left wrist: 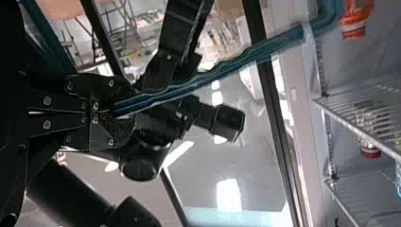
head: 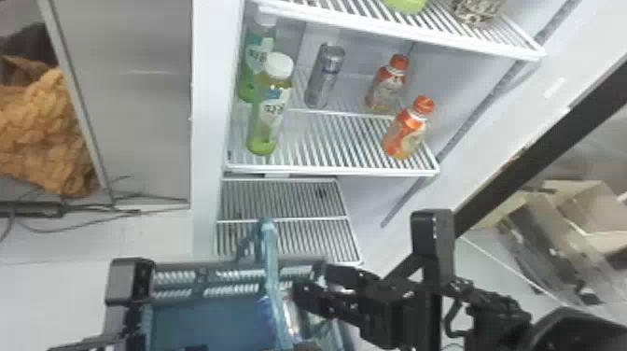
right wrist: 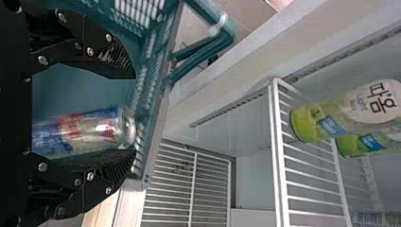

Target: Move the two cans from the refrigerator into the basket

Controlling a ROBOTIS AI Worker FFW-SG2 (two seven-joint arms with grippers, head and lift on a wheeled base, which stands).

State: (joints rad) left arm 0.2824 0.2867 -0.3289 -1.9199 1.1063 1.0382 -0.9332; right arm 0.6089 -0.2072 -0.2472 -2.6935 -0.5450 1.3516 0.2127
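My right gripper [head: 311, 281] is farther from me than my left one, its two fingers spread apart and clenching nothing. Between them lies a can [right wrist: 78, 131], right beside one finger, with the blue basket [head: 205, 317] around it; whether can and finger touch I cannot tell. I cannot make out a second can in the basket clearly.

My left gripper [head: 305, 346] is clenched around the basket's handle [head: 272, 261], which runs out from its fingertips toward the refrigerator [head: 207, 116]. That handle stands in the way just left of my right gripper's tips, between them and the left part of the basket. The basket's slotted side wall [right wrist: 153, 80] rises beyond those tips, between the can and the refrigerator.

Past the basket, ahead of my right gripper, is a low wire rack [head: 280, 218]. Above it and farther from my grippers, a white wire shelf [head: 326, 169] carries two green bottles [head: 270, 112] at its left end, a silver can [head: 322, 77] standing behind, and two orange-capped bottles [head: 406, 128] toward its right. Another wire shelf [head: 373, 29] is higher up. Well off to the right of my right gripper are cardboard boxes [head: 578, 196].
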